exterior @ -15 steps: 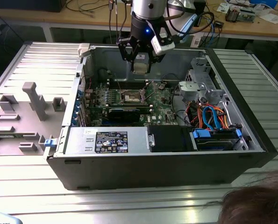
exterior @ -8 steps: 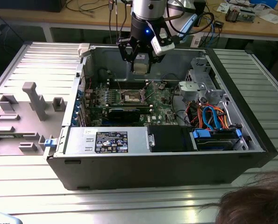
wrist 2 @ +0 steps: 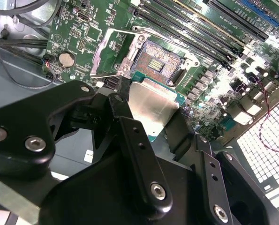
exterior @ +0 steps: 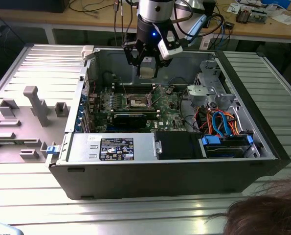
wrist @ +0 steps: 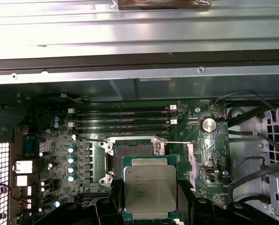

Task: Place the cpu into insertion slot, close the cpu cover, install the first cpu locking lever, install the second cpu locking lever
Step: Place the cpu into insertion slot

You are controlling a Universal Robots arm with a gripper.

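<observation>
My gripper (exterior: 146,72) hangs inside the open computer case, shut on the cpu (exterior: 146,73), a flat square chip with a dull silvery top. Both wrist views show black fingers (wrist 2: 130,136) clamping two opposite edges of the cpu (wrist 2: 151,105) (wrist: 150,190). The chip hovers above the green motherboard and apart from it, just beside the insertion slot (wrist 2: 158,61) (wrist: 132,149) (exterior: 137,101). That slot's dark centre is bare. The cpu cover (wrist 2: 106,51) is flipped open on the side of the slot nearest the coin battery. A thin locking lever (wrist: 177,142) runs along the slot's edge.
Long memory slots (wrist: 123,119) lie beside the socket. A black card (exterior: 130,117) crosses the board. Blue and orange cables (exterior: 223,122) and a drive cage (exterior: 211,88) sit at the exterior view's right. A grey fixture plate (exterior: 23,117) lies left of the case. A person's hair (exterior: 262,210) shows in the near corner.
</observation>
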